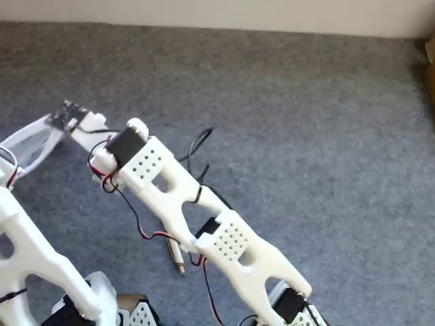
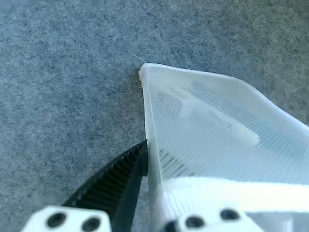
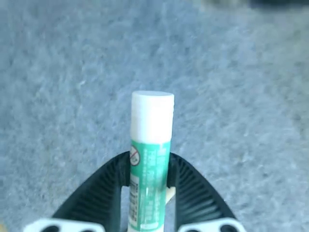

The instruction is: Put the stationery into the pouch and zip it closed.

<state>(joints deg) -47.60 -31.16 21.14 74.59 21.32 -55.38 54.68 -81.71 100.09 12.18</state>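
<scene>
- The right gripper [image 3: 149, 159] has its black jaws clamped on the glue stick [image 3: 152, 121]. They pinch the green body, and the white cap pokes out ahead over bare carpet.
- The left gripper [image 2: 148, 162] is closed as well, with a black jaw on one side and the other jaw hidden by the pouch, nipping one edge of the pouch [image 2: 217, 130].
- From the high view, the translucent pouch sits toward the left side of the surface, about midway between its near and far edges. The right arm [image 1: 204, 217] stretches across from the near edge, and its tip is just beside the pouch.
- My read on progress: we're early. The glue stick is in hand but not yet inside the pouch.
- A slim pen-like item [image 1: 177, 255] lies on the surface close to the near edge, partly under the right arm. It looks like it has yet to be loaded.
- Faint pale shapes show through the mesh, but I cannot tell whether anything is inside.
- The pouch mouth and its zip are not visible, so I cannot tell how wide it stands. I'd say the zipping is all to come.
- The surface is a grey carpet [image 1: 326, 136], short-piled and even, and it will grip things rather than let them slide.
- Along the far edge runs a pale wall strip [image 1: 204, 13]. A brownish object [image 1: 431, 68] peeks in at the right side.
</scene>
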